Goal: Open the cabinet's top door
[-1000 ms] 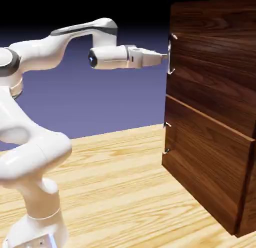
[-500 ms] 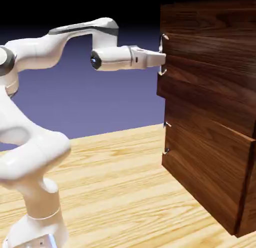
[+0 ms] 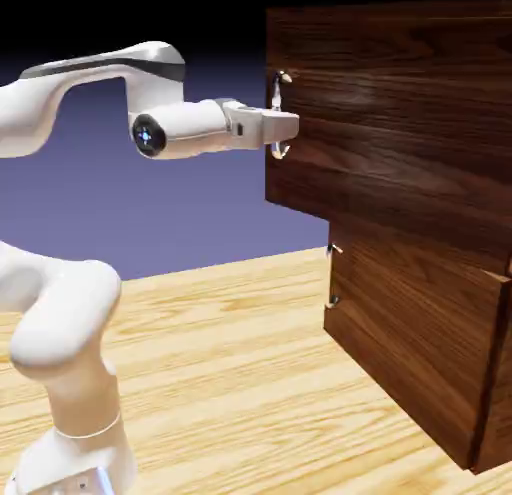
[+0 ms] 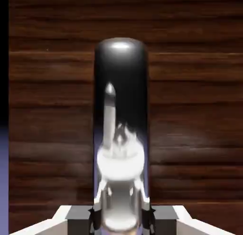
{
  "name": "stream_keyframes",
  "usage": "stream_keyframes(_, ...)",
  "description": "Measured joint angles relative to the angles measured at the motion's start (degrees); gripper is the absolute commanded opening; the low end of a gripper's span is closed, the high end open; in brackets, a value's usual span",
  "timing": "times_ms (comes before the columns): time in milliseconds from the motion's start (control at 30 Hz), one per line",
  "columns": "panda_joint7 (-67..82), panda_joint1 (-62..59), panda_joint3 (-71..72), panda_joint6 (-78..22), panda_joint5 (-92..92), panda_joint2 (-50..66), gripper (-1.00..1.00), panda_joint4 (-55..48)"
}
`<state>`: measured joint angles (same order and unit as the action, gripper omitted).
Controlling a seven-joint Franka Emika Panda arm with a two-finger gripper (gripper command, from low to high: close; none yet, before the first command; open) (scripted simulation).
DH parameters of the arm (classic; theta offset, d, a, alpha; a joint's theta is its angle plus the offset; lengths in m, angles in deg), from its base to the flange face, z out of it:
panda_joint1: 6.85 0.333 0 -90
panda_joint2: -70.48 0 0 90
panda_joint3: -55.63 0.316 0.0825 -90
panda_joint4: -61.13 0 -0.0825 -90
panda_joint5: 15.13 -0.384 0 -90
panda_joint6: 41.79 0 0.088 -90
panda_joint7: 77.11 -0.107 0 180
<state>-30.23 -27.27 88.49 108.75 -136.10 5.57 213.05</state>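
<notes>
The cabinet [image 3: 420,373] of dark brown wood fills the right of the exterior view. Its top door [image 3: 390,153] stands pulled out, its handle edge well left of the lower panel's edge. My gripper [image 3: 283,120] reaches level from the left and is shut on the door's slim silver handle [image 3: 279,113]. In the hand view the handle [image 4: 121,110] runs as a large shiny upright bar in front of the door's wood [image 4: 199,110]. It sits between my grey fingertips [image 4: 76,215] at the bottom edge, where my gripper [image 4: 121,220] grips it.
The shorter lower panel [image 3: 400,323] with its small silver handle [image 3: 333,278] stays flush below the top door. The light wooden table [image 3: 230,383] stretches under the arm. My white arm's base [image 3: 70,423] stands at the lower left.
My gripper has drawn back to the left with the handle in it. The top door's handle edge has come out from the cabinet, moving left by a good stretch.
</notes>
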Motion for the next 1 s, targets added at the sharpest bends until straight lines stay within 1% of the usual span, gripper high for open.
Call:
stream_keyframes(233, -4.9, 8.1, -14.5, -9.0, 15.9, -8.8, -1.00, 9.0)
stream_keyframes(467, -9.1, 9.8, -29.1, -19.4, 32.0, -16.2, -1.00, 13.7)
stream_keyframes(800, -11.1, 8.6, -49.8, -35.3, 51.9, -19.0, -1.00, 13.0)
stream_keyframes(867, -10.5, 6.3, -52.6, -40.2, 54.0, -18.0, -1.00, 12.0)
stream_keyframes(1000, -8.2, -1.9, -51.9, -49.3, 51.8, -15.0, -1.00, 10.8)
